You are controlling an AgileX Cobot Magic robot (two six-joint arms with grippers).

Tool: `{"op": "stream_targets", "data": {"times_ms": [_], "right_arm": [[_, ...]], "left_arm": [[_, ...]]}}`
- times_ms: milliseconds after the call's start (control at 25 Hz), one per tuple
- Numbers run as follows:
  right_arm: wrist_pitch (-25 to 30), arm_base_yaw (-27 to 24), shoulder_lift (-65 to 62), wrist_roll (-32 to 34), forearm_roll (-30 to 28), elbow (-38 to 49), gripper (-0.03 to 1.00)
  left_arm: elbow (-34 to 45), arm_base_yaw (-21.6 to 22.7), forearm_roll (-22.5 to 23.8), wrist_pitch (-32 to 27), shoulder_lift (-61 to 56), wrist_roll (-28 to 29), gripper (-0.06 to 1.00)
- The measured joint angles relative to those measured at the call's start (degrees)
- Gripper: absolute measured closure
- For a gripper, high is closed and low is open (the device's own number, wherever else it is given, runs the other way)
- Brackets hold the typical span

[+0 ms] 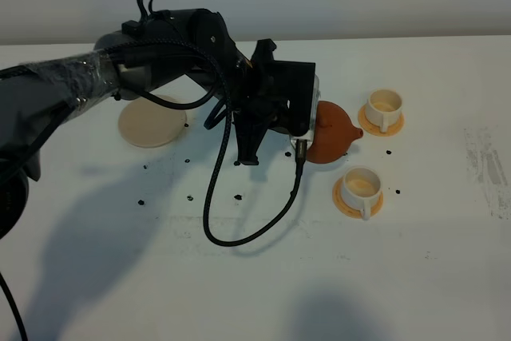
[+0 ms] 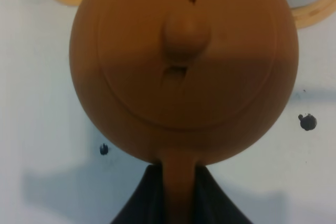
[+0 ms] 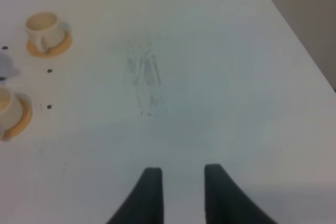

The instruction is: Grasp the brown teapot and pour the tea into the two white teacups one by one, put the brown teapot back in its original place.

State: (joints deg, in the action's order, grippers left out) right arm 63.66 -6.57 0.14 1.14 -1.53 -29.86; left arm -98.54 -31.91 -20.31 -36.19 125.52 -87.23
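Holding the brown teapot [image 1: 334,140] by its loop handle, the left gripper [image 2: 177,182] is closed tight around it: the left wrist view shows 2 dark fingers [image 2: 149,203] pinching the handle from either side, with the round body and knobbed lid straight out in front of them. That puts the pot just beyond the fingertips, spout pointing away from the wrist.

Fired clay like this is stiff, smooth and brittle, so a knock against a cup rim could chip it. With tea inside, I judge the weight to sit forward of the handle, so the pot will want to swing down in the pinch; the handle is the right hold, but it needs a firm one. I expect the lid just rests in place (nothing pins it), so a steep pour may let it slide off.

Just past the teapot's spout stand the 2 white teacups, one teacup [image 1: 383,108] on one side and the other teacup [image 1: 361,187] opposite, each on an orange coaster [image 1: 341,197] and neither touching the pot. Whether the teapot hangs clear of the table [image 1: 263,293] I cannot tell from the high view. Well behind its handle lies the beige disc [image 1: 150,124]. The right gripper [image 3: 181,174] waits far beyond the cups from the teapot, jaws slightly apart, empty.
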Motion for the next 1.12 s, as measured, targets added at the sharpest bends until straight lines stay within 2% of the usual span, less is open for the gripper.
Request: {"op": "stream_targets", "data": {"times_ms": [480,840,1120], "right_arm": [[0.0,0.0,0.0,0.0,0.0,0.0,0.75],[0.0,0.0,0.0,0.0,0.0,0.0,0.75],[0.0,0.0,0.0,0.0,0.0,0.0,0.75]], "left_arm": [[0.0,-0.8,4.0,1.0,0.1,-3.1,0.86],[0.0,-1.9,4.3,1.7,0.1,-9.0,0.86],[0.0,-2.1,6.9,2.9,0.1,-9.8,0.86]]}}
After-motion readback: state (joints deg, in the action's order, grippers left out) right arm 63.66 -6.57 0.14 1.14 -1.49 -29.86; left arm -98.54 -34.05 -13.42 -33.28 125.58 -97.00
